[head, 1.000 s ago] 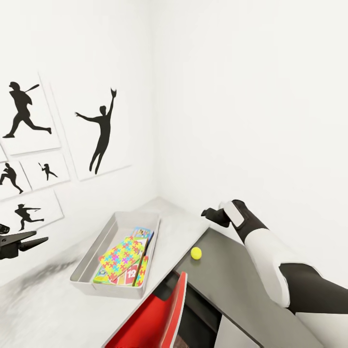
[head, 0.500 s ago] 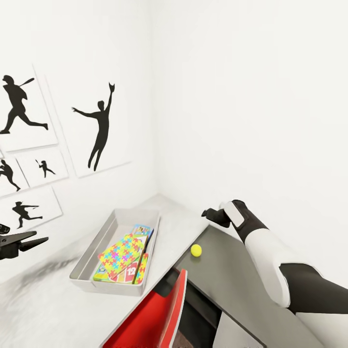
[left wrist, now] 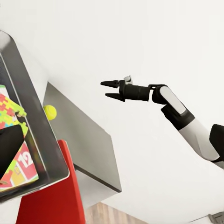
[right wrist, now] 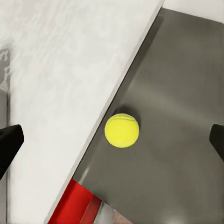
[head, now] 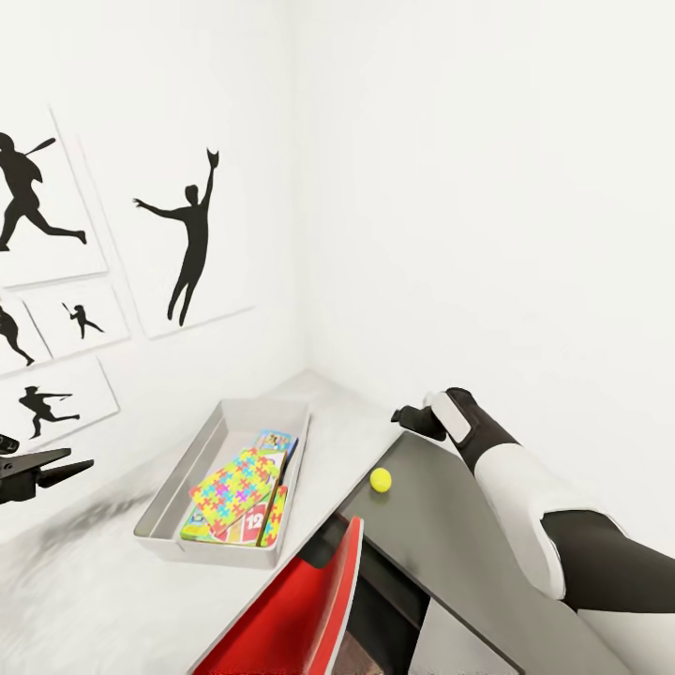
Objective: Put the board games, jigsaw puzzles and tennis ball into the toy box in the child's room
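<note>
Tennis ball (head: 381, 480) sits on the dark grey lower section (head: 469, 544) of the table, right by the step up to the pale top (head: 337, 459); in the right wrist view the ball (right wrist: 122, 131) rests on dark surface just beside that edge, touching nothing else.

From the ball, toy box (head: 178, 487) lies at approx. 9 o'clock in head view, on the pale top, well apart from the ball. Inside it I see a jigsaw puzzle (head: 232, 487) w/ its coloured pieces lying tilted on top of a game box showing a red "12" panel (head: 251, 532), and the small blue board game (head: 275, 442) toward the far end. A 2nd puzzle edge shows along the box's right wall, standing on edge; can't confirm more. Left wrist view shows the tray's near corner (left wrist: 44, 154) w/ the same "12" panel and puzzle.

Right gripper (head: 405, 414) hangs at approx. 1 o'clock from the ball, above the table's far edge, not touching it. In left wrist view its fingers (left wrist: 111, 84) are parted w/ a clear gap, nothing between them; right wrist view has the dark fingertips at either side, wide, ball between them but below.

Left gripper (head: 66, 466) at approx. 9 o'clock, beyond the toy box, over the pale top, fingers wide apart, empty.

Red chair back (head: 319, 600) stands at approx. 7 o'clock below the ball, against the table edge. Baseball-player posters (head: 192, 244) on left wall.
</note>
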You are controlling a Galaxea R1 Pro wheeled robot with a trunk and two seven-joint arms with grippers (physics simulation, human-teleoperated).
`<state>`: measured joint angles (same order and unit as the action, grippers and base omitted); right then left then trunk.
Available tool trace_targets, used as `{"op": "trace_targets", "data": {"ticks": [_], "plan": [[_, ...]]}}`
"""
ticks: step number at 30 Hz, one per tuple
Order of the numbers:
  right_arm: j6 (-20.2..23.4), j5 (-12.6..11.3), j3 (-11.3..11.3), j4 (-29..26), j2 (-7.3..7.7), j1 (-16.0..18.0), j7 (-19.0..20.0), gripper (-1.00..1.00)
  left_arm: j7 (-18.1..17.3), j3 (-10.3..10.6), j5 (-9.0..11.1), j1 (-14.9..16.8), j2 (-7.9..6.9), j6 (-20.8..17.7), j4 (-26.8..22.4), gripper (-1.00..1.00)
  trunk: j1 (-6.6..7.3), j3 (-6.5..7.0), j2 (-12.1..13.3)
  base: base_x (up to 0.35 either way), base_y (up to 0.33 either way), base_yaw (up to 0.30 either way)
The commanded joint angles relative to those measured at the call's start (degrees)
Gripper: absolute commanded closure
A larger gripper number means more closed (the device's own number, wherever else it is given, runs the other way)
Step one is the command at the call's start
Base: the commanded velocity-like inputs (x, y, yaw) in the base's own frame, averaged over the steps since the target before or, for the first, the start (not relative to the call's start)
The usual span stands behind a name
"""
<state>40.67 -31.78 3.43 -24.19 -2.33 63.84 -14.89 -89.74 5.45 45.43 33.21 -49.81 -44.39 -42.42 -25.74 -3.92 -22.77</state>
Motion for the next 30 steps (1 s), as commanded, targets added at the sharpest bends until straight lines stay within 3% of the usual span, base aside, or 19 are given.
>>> {"op": "trace_targets", "data": {"ticks": [1, 30], "plan": [[0.1, -0.6, 0.4, -0.1, 0.04, 0.1, -0.5, -1.0, -0.3, 0.3, 0.3, 0.1, -0.09, -0.6, 0.1, -1.0, -0.04, -0.24, -0.1, 0.0, 0.0, 0.0], [-0.7, -0.7, 0.6, -0.1, 0.05, 0.1, -0.4, -1.0, -0.3, 0.3, 0.3, 0.1, -0.11, -0.6, 0.1, -1.0, -0.04, -2.97, -0.1, 0.0, 0.0, 0.0]]}}
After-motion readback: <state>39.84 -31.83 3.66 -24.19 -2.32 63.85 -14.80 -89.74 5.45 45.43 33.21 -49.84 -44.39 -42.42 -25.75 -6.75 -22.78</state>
